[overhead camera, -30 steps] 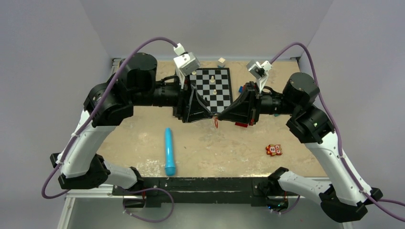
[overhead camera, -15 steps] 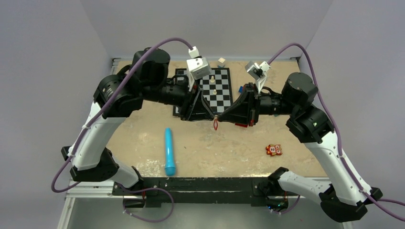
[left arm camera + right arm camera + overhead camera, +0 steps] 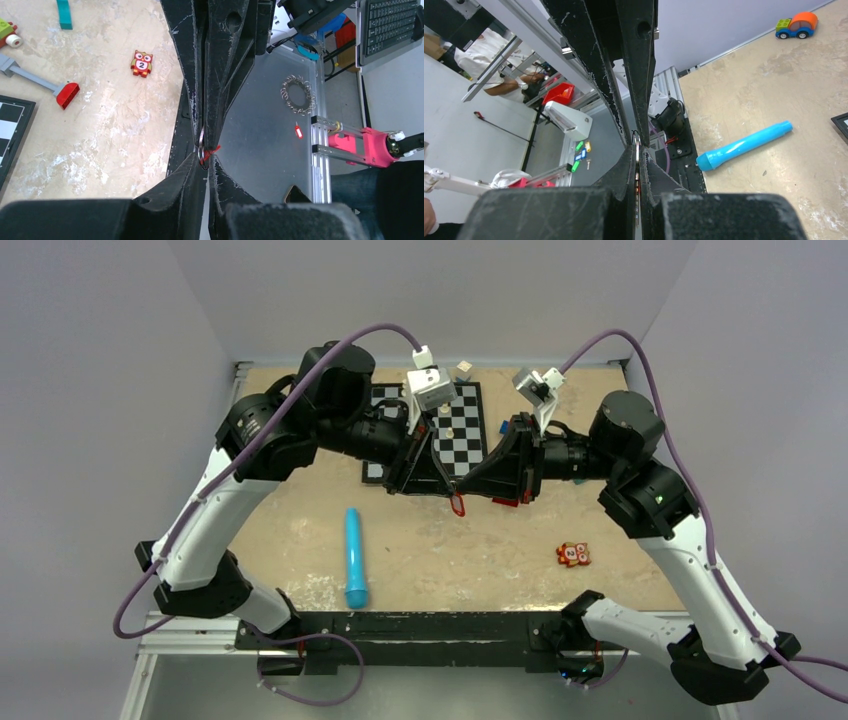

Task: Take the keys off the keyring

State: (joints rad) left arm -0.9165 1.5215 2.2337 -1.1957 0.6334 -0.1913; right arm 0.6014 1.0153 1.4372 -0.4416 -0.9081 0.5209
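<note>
Both grippers meet tip to tip above the table's middle. The keyring's red tag [image 3: 458, 506] hangs just under them. In the left wrist view its thin metal ring [image 3: 201, 145] runs up between the right gripper's fingers [image 3: 220, 75]. The ring's lower arc, with a red strand, sits between the tips of my left gripper [image 3: 207, 159], whose jaws leave only a slit. My right gripper [image 3: 636, 150] is shut on a thin silver strip [image 3: 636, 142] seen edge-on. I cannot pick the keys out from the ring. From above, the left gripper [image 3: 448, 483] touches the right gripper [image 3: 463, 483].
A blue cylinder [image 3: 355, 557] lies near the front left. The chessboard [image 3: 455, 425] with white pieces sits behind the grippers. An orange owl toy marked 2 [image 3: 572, 554] lies front right. A red block-headed toy [image 3: 65, 94] and a teal block [image 3: 63, 13] lie beyond.
The left arm has swung right and its jaws have narrowed onto the ring at the right gripper's tips. The red tag now hangs in plainer view. The right arm has held still.
</note>
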